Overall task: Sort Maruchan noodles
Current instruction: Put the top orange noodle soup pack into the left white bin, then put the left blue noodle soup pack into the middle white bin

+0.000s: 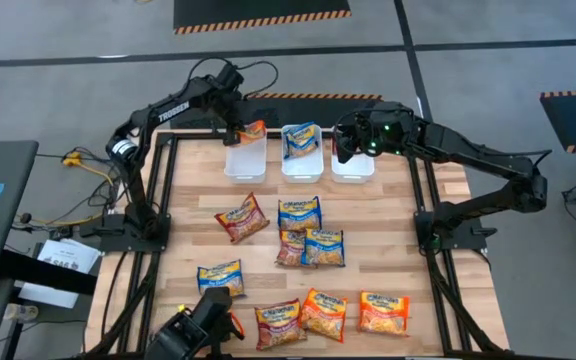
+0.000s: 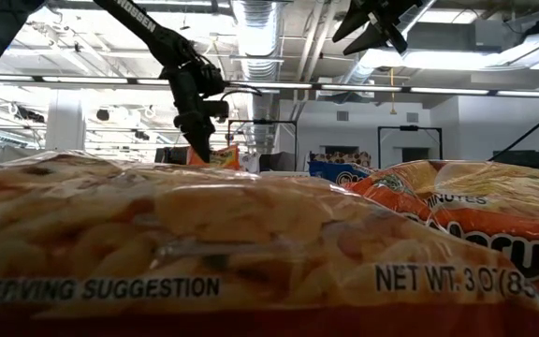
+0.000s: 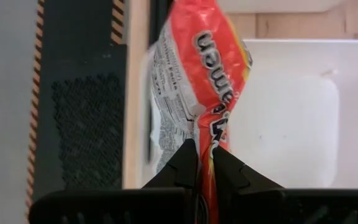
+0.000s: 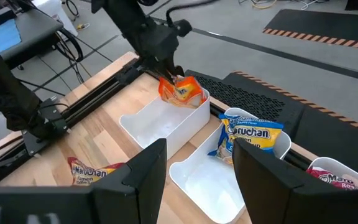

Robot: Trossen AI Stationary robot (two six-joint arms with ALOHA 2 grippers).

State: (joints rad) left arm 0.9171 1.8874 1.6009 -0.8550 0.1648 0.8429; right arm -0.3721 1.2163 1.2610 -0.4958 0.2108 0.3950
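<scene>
— Looking at the bins: which hold packets?
— Left tool (image 3: 205, 155) clenches an orange Maruchan packet (image 3: 210, 81) over the left bin (image 1: 245, 160); middle bin (image 1: 302, 160) holds a blue packet (image 1: 301, 141), right bin (image 1: 353, 168) probably a red one. Right tool (image 4: 197, 180) hangs released.

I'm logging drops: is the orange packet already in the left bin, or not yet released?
Not released. The left gripper is shut on the orange packet, which hangs over the left bin, not resting inside.
</scene>
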